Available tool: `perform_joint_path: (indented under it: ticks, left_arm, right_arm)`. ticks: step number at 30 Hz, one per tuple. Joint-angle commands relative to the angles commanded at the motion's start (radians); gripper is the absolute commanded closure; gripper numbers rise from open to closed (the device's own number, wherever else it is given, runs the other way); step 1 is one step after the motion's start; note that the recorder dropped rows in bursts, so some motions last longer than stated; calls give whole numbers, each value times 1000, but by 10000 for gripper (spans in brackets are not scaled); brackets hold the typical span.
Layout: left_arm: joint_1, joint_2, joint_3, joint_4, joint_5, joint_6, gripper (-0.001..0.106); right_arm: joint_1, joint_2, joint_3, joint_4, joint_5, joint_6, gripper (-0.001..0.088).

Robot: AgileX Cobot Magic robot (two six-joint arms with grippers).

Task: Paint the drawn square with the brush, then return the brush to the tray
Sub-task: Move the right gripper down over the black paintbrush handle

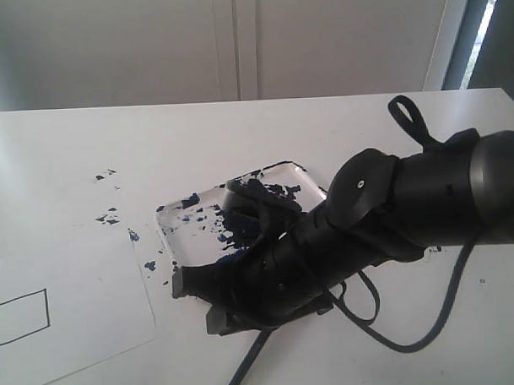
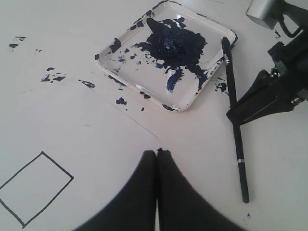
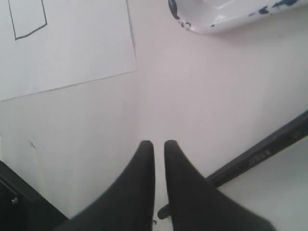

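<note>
The tray (image 1: 178,225), white and blotched with dark blue paint, sits mid-table; it also shows as the tray (image 2: 139,89) and the tray (image 3: 211,24). The brush (image 2: 234,110) lies flat on the table beside it, its blackened tip resting at the tray's rim. My right gripper (image 1: 193,303) hovers low in front of the tray, over the brush's handle end (image 1: 246,362). The right gripper (image 3: 156,143) is slightly open, with nothing in the gap and the brush (image 3: 260,156) lying beneath one finger. The drawn square (image 2: 36,187), plain white inside, is on the paper. My left gripper (image 2: 157,152) is shut and empty.
The sheet of paper (image 1: 75,300) lies at the front left, with dark paint specks (image 1: 110,216) scattered beside it. The right arm (image 1: 426,195) and its cable (image 1: 447,312) span the table's right side, hiding much of the tray. A black edge (image 3: 14,192) shows in the right wrist view.
</note>
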Motion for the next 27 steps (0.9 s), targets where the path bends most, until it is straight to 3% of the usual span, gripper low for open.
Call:
perform_joint_path:
  ticks: [6,13,21,27]
  left_arm:
    - [0,0,0,0,0,0,1053]
    - [0,0,0,0,0,0,1053]
    - [0,0,0,0,0,0,1053]
    - [0,0,0,0,0,0,1053]
  right_arm:
    - [0,-4,0,0,1,196,380]
    - [0,-9,0,-28,41,322,379]
    - [0,-9,0,-364,91,647,396]
    - [0,-9,0,-520,92,813,396]
